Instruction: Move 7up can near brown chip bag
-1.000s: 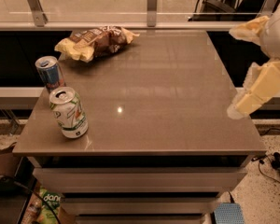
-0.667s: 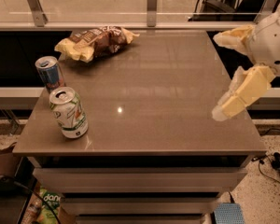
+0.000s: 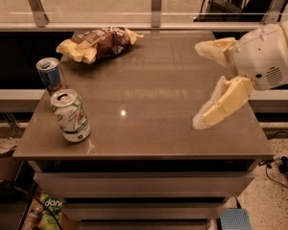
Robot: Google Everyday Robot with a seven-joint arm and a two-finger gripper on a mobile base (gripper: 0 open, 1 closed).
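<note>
As my end effector (image 3: 198, 85), fingers spread and empty, swings in over the desk (image 3: 153, 133), the 7up can (image 3: 71, 116) stands ungrasped well to its left; I judge the reach has only begun.

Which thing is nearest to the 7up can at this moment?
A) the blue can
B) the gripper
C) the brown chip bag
A: the blue can stands just behind the 7up can at the front left of the table, while the brown chip bag lies near the far edge and the gripper hangs open and empty over the right side.
</note>
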